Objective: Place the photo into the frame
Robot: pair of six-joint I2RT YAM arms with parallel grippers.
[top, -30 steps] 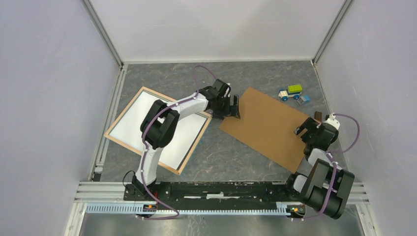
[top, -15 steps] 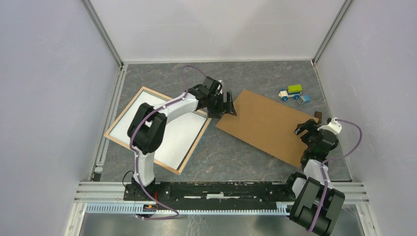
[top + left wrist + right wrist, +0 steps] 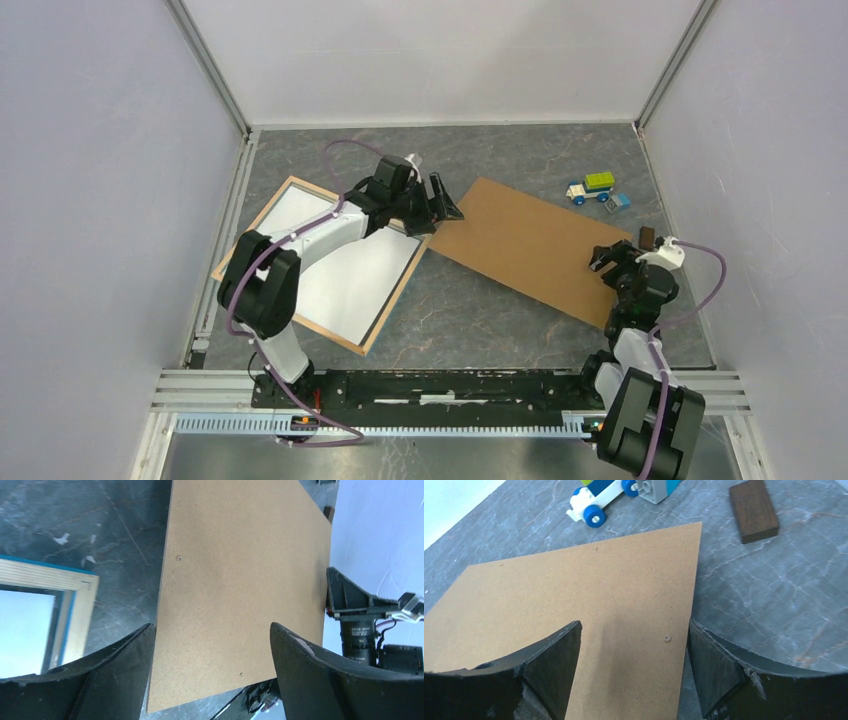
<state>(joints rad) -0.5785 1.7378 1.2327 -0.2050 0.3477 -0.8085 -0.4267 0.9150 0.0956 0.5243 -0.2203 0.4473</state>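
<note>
Top view: you have the large thin rectangular frame with the light wood rim [image 3: 292, 183] lying flat, back side up, left of centre on the grey marbled table [image 3: 470, 310]. The left wrist view shows a blue edge on its corner [image 3: 75, 597]. A flat white rectangular sheet [image 3: 365, 275] fills the rim. No printed side shows, so you can't tell whether it is the photo lying face down.

The left gripper [image 3: 441, 200] sits at top centre of that view, past the frame's far right corner and at the near left corner of the brown rectangular hardboard sheet [image 3: 530, 245]. In its wrist view the left gripper [image 3: 210, 630] has its jaws spread wide holding the hardboard by its corner, and only hardboard [image 3: 240, 570] shows through the gap. The fingers touch it.

The right gripper [image 3: 603, 262] is at centre right, over the hardboard's right corner. In its wrist view the right gripper [image 3: 634, 625] is also spread wide and holds the hardboard's other end.

Off the board's far right edge you have:
- a small white, blue and green toy truck [image 3: 592, 187]
- a small blue-grey brick [image 3: 619, 201] just beside the truck
- a dark brown wooden block [image 3: 754, 510] on bare table, near the board's corner
</note>
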